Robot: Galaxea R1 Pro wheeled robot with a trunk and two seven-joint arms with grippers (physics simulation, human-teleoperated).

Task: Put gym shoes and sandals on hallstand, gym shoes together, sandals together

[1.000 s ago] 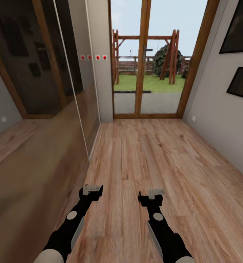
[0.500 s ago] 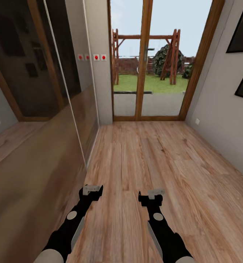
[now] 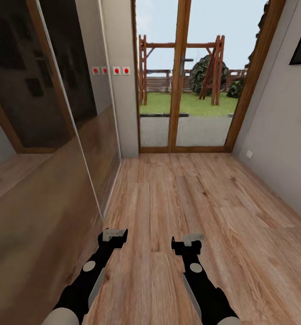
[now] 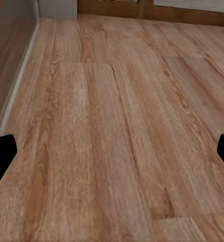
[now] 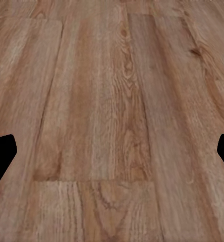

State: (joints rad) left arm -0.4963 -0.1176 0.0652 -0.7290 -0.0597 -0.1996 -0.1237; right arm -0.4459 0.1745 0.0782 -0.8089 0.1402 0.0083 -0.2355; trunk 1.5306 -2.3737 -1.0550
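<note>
- Two black claws, left claw (image 3: 114,234) and right claw (image 3: 193,239), hang low over the warm light-brown wood-plank corridor floor (image 3: 200,203), both spread wide and empty.
- No shoes, sandals or rack in sight; wood-framed glass garden doors (image 3: 184,76) lie ahead.
- Judged step: searching. Next, turn the base to find the footwear.

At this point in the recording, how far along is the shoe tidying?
Nothing looks done yet. Both the left hand and right hand are open and empty, held low over the corridor floor, with only bare planks between their fingertips in the wrist views. The robot faces a glass door beside a mirrored wall. Finding all four shoes and racking them in pairs remains.
</note>
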